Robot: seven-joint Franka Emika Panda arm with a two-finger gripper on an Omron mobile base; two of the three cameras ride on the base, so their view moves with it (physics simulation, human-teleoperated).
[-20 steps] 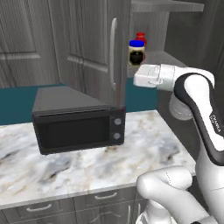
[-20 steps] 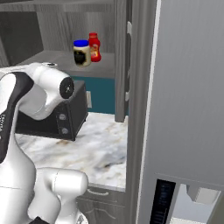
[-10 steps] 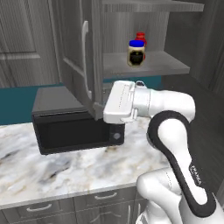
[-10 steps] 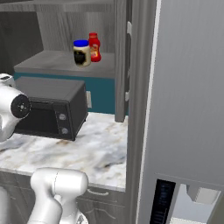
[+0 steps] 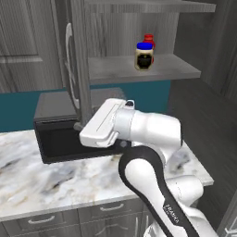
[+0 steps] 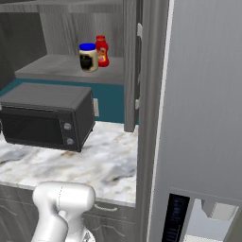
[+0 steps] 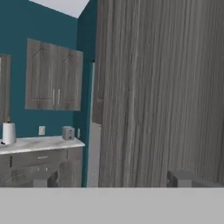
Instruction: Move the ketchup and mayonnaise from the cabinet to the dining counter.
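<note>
The mayonnaise, a beige jar with a blue lid, stands on the open cabinet's shelf. The red ketchup stands just behind it. My gripper is low and left of the shelf, at the bottom edge of the opened cabinet door, in front of the microwave. In the hand view the gripper is open, its two fingertips wide apart and nothing between them, facing the door's wood grain. The dining counter is out of view.
A black microwave sits on the marble counter under the shelf. The second cabinet door stands open on the right, beside a tall grey fridge. A far counter holds a white roll and a toaster.
The hand has swung from beside the shelf down and left. The left cabinet door has swung further open with it, uncovering the shelf. The jaws have widened.
</note>
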